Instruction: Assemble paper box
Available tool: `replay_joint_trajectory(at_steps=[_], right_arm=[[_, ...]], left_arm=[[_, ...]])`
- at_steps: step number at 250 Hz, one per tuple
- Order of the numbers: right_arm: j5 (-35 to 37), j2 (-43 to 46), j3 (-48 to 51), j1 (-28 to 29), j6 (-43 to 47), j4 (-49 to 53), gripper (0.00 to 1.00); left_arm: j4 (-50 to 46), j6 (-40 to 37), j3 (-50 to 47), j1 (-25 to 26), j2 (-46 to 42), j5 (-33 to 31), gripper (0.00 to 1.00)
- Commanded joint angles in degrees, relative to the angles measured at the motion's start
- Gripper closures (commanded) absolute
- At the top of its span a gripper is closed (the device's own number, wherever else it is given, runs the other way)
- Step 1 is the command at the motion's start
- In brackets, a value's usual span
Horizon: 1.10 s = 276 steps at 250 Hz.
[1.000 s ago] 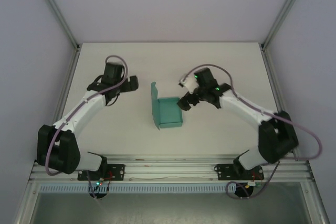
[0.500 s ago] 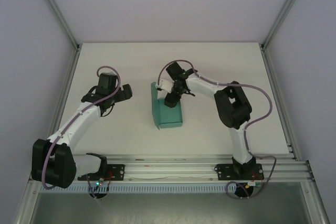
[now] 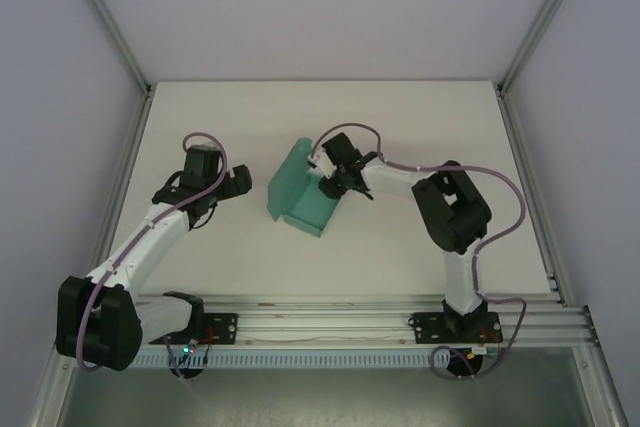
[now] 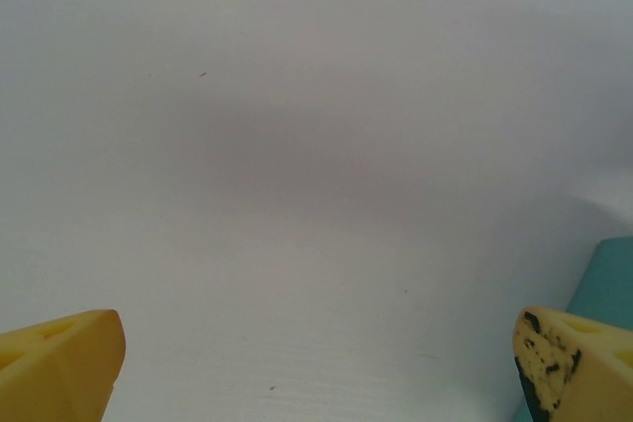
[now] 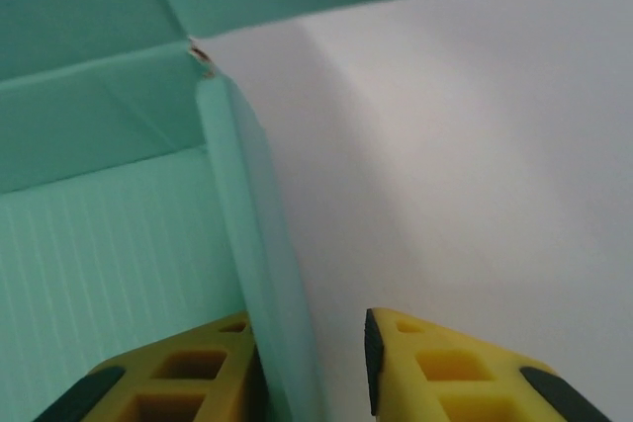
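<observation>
Right gripper is parted, not clenched. In its wrist view the fingers straddle a standing side wall of the box: one finger sits inside, against the card, and the other sits outside with a strip of bare table between it and the wall. The wall runs straight ahead of this gripper, from between the fingertips to a corner crease, and a flap hangs over beyond the crease. From above, the box is part-folded and lies skewed to the table edges. Its floor is flat, and a raised panel stands on the side away from the right gripper, facing the left gripper. That one is also released, its fingers spread wide over bare table, with the box's teal edge just outside its right finger. The right arm is clearly the nearer, already on the card, while the left stands beside the box without touching it. My judgement is that closing on this wall would pinch it along its length, ready for folding inward.
</observation>
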<state>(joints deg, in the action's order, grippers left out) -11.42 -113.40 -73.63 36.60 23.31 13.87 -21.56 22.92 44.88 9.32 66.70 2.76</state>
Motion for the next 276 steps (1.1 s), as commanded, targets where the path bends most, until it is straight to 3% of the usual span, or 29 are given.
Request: replay_joint_trajectory(at_steps=[1,24,62,136,190,211,248,276], right_arm=[[9.84,4.94,3.89,0.30,-13.13,-4.97,0.70],[14.65,6.62,6.36,0.79,-23.81,-3.11,0.74],[15.36,8.11,10.23,2.38,-36.99,-0.19,0.75],[27.35,7.46,5.94,8.16,-57.13,16.57,0.78],[26.20,7.14,3.59,12.51,-63.05,20.12,0.80],[26.29,7.31,2.90,13.88,-64.48,20.65,0.69],[26.44,9.45,4.29,14.64,-64.89,18.39,0.64],[32.22,12.36,5.73,14.65,-63.96,18.98,0.59]], left_arm=[[1.43,1.39,-0.58,-0.36,-1.40,0.38,0.00],[1.65,1.41,-0.36,-0.36,-1.19,0.63,0.00],[1.99,1.42,0.02,-0.36,-0.53,0.81,0.00],[2.74,1.81,0.06,-0.36,0.75,1.06,0.00],[4.36,1.16,0.34,-0.36,2.68,4.01,0.00],[5.57,0.14,0.42,-0.36,3.31,5.95,0.00],[10.26,-2.96,-0.62,-0.30,3.44,11.56,0.00],[13.60,-6.92,-1.01,-0.19,3.36,18.74,0.00]])
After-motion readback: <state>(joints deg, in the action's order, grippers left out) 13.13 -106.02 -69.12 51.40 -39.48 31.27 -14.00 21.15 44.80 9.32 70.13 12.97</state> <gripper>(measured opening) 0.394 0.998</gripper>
